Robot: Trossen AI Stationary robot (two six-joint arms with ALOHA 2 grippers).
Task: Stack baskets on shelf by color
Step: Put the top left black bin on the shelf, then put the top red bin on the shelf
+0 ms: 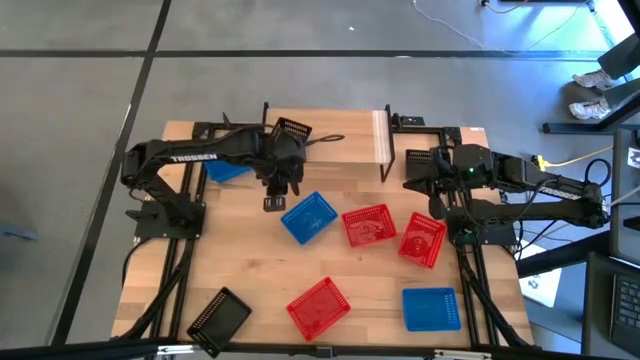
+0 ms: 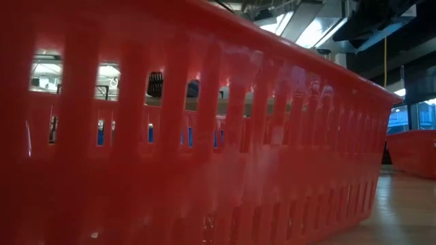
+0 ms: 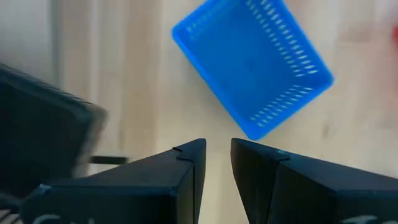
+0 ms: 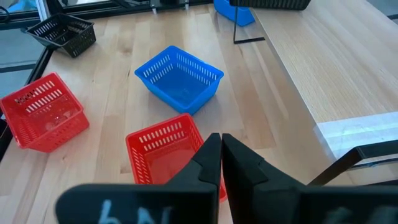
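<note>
Fingers (image 3: 189, 165) of the left gripper (image 3: 217, 155) hover slightly apart, empty, above the light, stiff blue perforated plastic basket (image 3: 252, 65); pinching one rim wall looks best.

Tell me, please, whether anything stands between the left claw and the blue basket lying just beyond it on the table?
Nothing visible does. The left claw hangs over bare wood with the blue basket just ahead; the black basket stays off to one side.

Surroundings: wooden tabletop (image 1: 250, 275) on a grey floor (image 1: 80, 90).
A yellow cable (image 1: 575, 157) runs beside the tabletop; a person's light shoes (image 1: 595, 95) rest on the floor beyond it.
</note>
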